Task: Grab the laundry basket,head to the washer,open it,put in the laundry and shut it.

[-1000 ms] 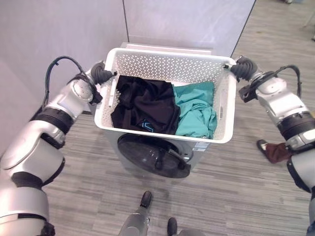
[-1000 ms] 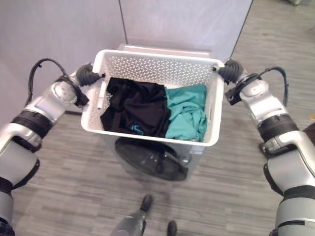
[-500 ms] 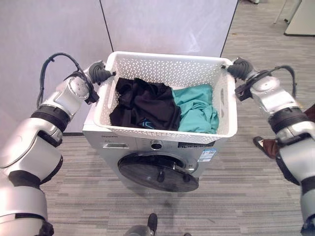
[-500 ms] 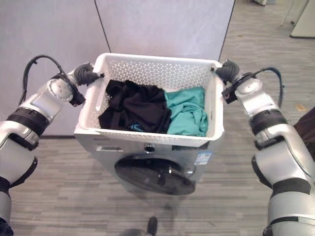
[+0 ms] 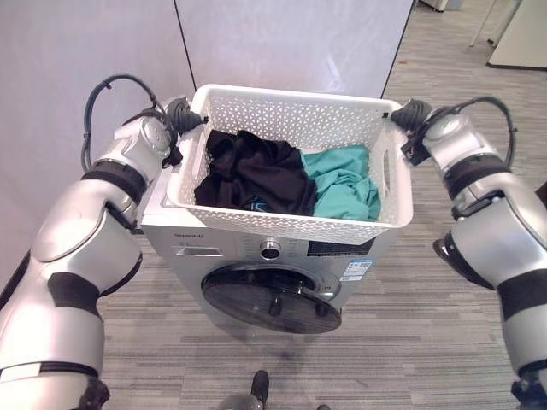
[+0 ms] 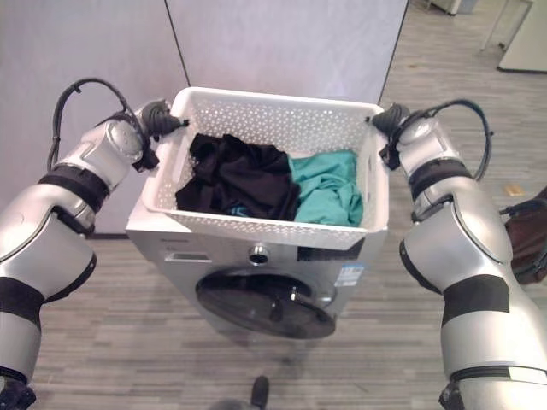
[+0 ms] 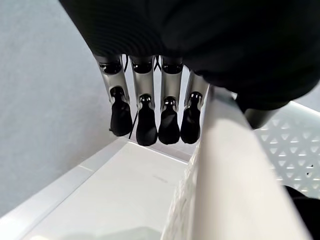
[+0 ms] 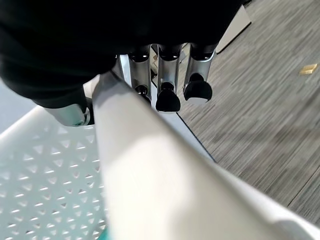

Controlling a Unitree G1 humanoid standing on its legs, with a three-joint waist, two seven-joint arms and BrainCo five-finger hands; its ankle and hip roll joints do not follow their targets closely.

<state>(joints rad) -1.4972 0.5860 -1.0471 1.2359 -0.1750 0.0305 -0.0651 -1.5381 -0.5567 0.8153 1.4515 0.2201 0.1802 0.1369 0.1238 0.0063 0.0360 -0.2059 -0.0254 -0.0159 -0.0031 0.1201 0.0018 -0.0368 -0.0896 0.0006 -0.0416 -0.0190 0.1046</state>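
Basket resting on the washer

My left hand (image 5: 177,114) and right hand (image 5: 410,114) clamp the laundry basket (image 5: 291,224) rim, fingers (image 7: 146,120) outside; I'd settle it squarely on the washing machine (image 5: 256,260).

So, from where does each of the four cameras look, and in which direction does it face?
Left eye view: on the head, facing down at the laundry basket on the washer; both arms show.
Right eye view: beside it; same scene, black clothes and teal clothes.
Left wrist view: on the left wrist, along the left hand at the basket's rim.
Right wrist view: on the right wrist, along the right hand; wood-look floor beyond.
Shared: both wrist views show the white rim.
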